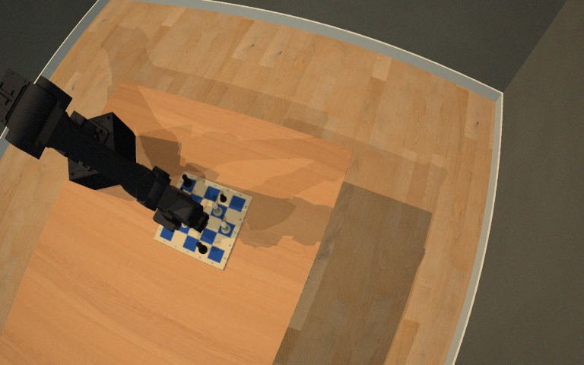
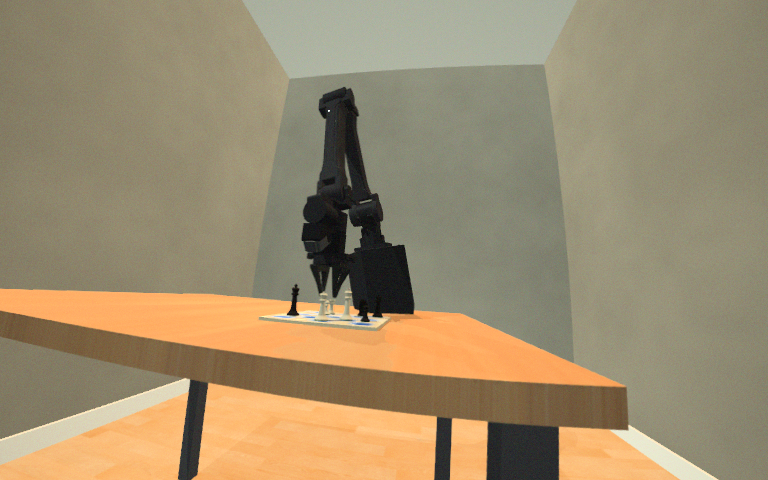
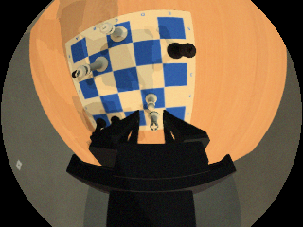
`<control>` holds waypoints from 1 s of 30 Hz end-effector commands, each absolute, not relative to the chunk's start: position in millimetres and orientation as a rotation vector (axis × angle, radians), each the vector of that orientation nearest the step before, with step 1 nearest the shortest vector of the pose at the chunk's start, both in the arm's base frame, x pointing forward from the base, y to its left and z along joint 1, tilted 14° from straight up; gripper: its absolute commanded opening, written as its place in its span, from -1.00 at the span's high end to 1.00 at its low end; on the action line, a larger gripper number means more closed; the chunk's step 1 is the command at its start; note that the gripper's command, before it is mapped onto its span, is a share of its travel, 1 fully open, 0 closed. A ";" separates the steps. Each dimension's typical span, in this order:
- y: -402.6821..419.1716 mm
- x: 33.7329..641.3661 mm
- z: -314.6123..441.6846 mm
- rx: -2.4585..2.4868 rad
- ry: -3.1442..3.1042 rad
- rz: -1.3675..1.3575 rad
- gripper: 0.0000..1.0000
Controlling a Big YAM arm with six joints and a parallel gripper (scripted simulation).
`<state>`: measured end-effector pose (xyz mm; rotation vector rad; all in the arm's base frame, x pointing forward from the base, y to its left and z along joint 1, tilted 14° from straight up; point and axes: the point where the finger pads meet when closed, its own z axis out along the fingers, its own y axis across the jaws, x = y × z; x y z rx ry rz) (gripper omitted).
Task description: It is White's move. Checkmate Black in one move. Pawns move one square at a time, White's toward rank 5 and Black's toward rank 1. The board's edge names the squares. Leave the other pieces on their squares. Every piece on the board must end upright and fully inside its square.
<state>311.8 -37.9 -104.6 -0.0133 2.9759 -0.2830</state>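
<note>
The small blue-and-cream chessboard (image 1: 209, 220) lies on the table. Black pieces stand at its far corner (image 1: 186, 180), on the far side (image 1: 222, 198) and near the front edge (image 1: 201, 247). Two white pieces (image 1: 216, 210) (image 1: 224, 226) stand in the middle. My gripper (image 1: 189, 223) hovers over the board's left side, fingers pointing down and partly apart. In the side view its tips (image 2: 330, 281) hang just above the piece tops. In the wrist view a small white piece (image 3: 151, 117) shows below and between my fingers, not gripped. The other two white pieces stand farther off.
The arm's black base (image 2: 380, 278) stands right behind the board. A tall black king (image 2: 293, 300) stands at the board's left in the side view, two black pawns (image 2: 365, 311) at its right. The table edge (image 2: 317, 379) runs well in front of the board.
</note>
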 end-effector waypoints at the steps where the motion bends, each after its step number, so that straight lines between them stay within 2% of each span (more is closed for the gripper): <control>1: -43.1 316.0 -107.9 -0.007 2.971 -0.282 0.35; 30: -49.1 320.9 -133.9 -0.004 2.965 -0.282 0.35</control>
